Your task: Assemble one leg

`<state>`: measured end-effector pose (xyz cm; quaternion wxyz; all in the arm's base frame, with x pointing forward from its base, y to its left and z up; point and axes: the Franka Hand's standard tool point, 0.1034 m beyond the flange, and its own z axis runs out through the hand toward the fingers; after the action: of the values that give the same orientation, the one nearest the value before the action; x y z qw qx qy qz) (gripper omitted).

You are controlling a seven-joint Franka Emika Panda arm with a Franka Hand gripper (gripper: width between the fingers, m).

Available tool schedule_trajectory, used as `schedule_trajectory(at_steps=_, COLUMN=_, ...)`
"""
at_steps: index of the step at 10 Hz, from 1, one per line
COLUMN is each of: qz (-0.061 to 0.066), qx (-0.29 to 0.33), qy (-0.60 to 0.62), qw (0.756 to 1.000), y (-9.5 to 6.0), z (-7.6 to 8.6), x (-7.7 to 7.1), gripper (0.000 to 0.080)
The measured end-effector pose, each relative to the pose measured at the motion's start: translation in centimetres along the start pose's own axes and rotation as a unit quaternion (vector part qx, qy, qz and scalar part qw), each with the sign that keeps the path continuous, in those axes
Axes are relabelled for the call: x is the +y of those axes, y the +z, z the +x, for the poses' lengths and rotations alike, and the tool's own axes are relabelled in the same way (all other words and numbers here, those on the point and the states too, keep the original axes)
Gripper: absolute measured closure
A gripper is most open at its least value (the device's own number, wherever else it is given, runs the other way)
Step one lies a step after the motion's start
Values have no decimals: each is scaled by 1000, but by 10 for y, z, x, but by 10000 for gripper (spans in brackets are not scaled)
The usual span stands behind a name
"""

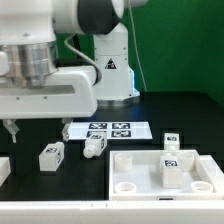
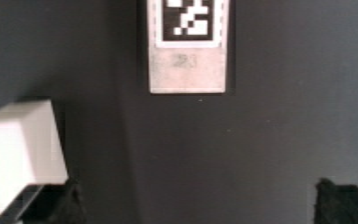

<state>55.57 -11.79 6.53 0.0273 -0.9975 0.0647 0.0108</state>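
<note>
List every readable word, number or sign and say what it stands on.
Warning triangle on the arm's base: symbol too small to read.
Faint grey print under the tag on the white strip: too blurred.
Square tags on the marker board and a leg: patterns, no text.

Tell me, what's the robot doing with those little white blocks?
A robot arm is putting furniture together. Right now its gripper hangs open above the black table and holds nothing. Three small legs lie loose near the marker board. A fourth leg seems to lie on the big white slab. No leg is picked up yet.
</note>
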Motion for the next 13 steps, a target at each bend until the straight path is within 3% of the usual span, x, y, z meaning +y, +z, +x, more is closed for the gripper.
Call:
schedule_trajectory(at_steps=4, qz=8, qx=-30, qy=-6, qw=1000, y=2, z=-6, x=-7, gripper=151)
schedule_trajectory(at_steps=7, qz=32, qx=-144, qy=-3, qw=989, y=4, z=-14, x=-17, gripper=151)
schedule_trajectory(at_steps=8, qz=39, qx=-208, qy=12, qw=977, y=7, z=-21, x=-20, gripper=151)
schedule_trajectory(at_steps=10, qz=46, qx=-281, qy=15, qw=959, y=13, z=-14, x=-17, gripper=151)
schedule_trajectory(at_steps=13, qz=59, qx=-373, qy=8, qw=926, y=17, z=-23, x=-23, gripper=151)
